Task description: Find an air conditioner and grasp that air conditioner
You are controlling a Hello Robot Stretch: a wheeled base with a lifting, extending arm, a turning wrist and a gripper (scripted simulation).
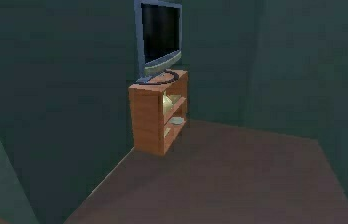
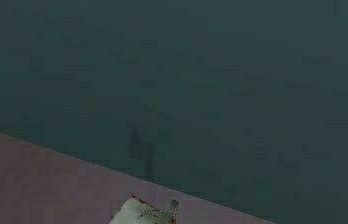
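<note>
Right at the arm side view's bottom edge, the gripper peeks up: a pale square plate with black marks and a small grey nub beside it. The fingers can't be made out, so whether they are holding anything, I cannot tell. Behind it a smooth mauve floor runs as a slanting strip to a flat, matte teal wall.

In the forward view, the near ground is smooth dark-brown flooring, bare and even. Further on, tucked into the corner, sits a boxy stand of orange-brown wood with open shelves. On the upper shelf is something pale yellow, on the lower one something flat and whitish, both too small to name. On top stands a TV: glossy black screen, thin grey frame, curved grey foot. Plain dark teal walls close in behind.

Where the air conditioner is, I cannot tell.
</note>
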